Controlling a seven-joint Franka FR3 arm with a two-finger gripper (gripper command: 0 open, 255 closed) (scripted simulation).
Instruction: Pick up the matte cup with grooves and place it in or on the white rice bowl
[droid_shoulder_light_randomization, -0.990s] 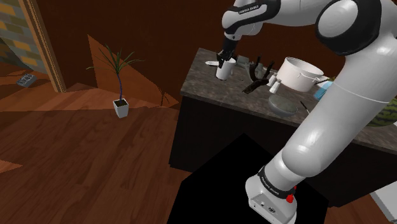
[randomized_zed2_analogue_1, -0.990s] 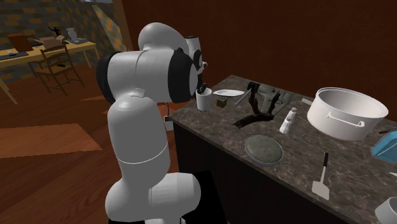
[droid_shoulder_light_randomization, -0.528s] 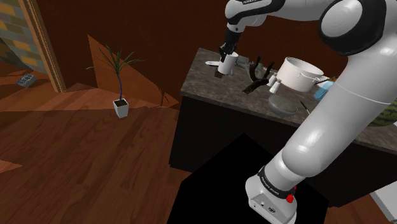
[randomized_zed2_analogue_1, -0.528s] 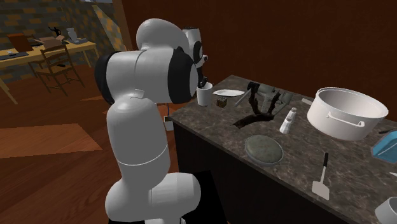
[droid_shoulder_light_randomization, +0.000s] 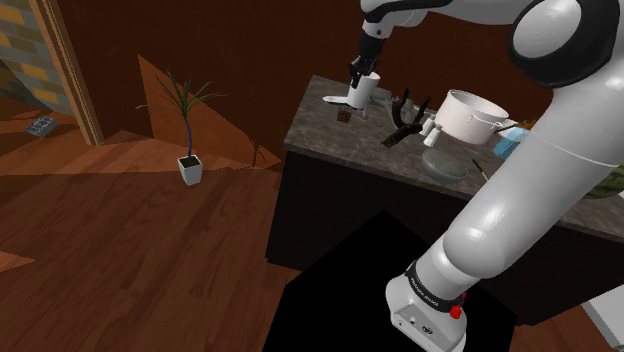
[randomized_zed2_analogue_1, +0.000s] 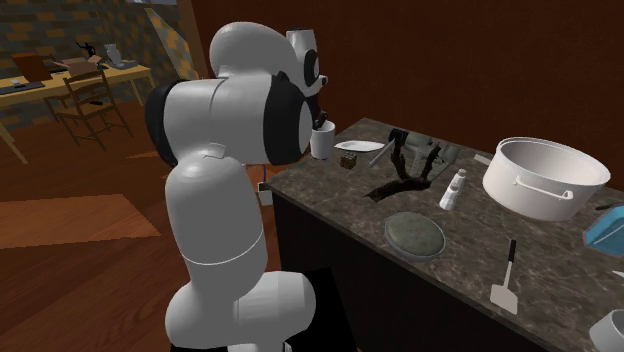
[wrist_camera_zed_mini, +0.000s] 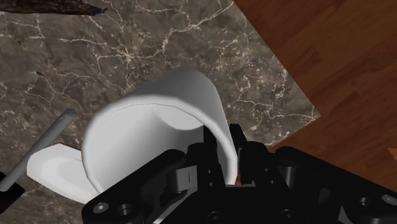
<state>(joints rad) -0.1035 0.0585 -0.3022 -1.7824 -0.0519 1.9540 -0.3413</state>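
A plain white cup (droid_shoulder_light_randomization: 361, 93) (randomized_zed2_analogue_1: 322, 144) hangs tilted a little above the dark marble counter (droid_shoulder_light_randomization: 330, 135) near its far corner. My black gripper (droid_shoulder_light_randomization: 357, 73) (randomized_zed2_analogue_1: 320, 125) is shut on the cup's rim from above. In the wrist view the cup (wrist_camera_zed_mini: 153, 124) leans away from the gripper (wrist_camera_zed_mini: 217, 160), whose fingers clasp its wall, one inside and one outside. A white bowl (randomized_zed2_analogue_1: 611, 329) shows at the second exterior view's lower right corner, far along the counter.
On the counter lie a white spoon (randomized_zed2_analogue_1: 361, 146), a small dark cube (randomized_zed2_analogue_1: 348, 160), a dark branching rack (randomized_zed2_analogue_1: 404, 170), a small white bottle (randomized_zed2_analogue_1: 453, 188), a grey round dish (randomized_zed2_analogue_1: 415, 232), a spatula (randomized_zed2_analogue_1: 505, 281) and a big white pot (randomized_zed2_analogue_1: 545, 175). A potted plant (droid_shoulder_light_randomization: 188, 150) stands on the wooden floor.
The gripper has risen with the cup, lifting it off the counter and carrying it slightly to the shoulder view's right. Nothing else on the counter has moved.
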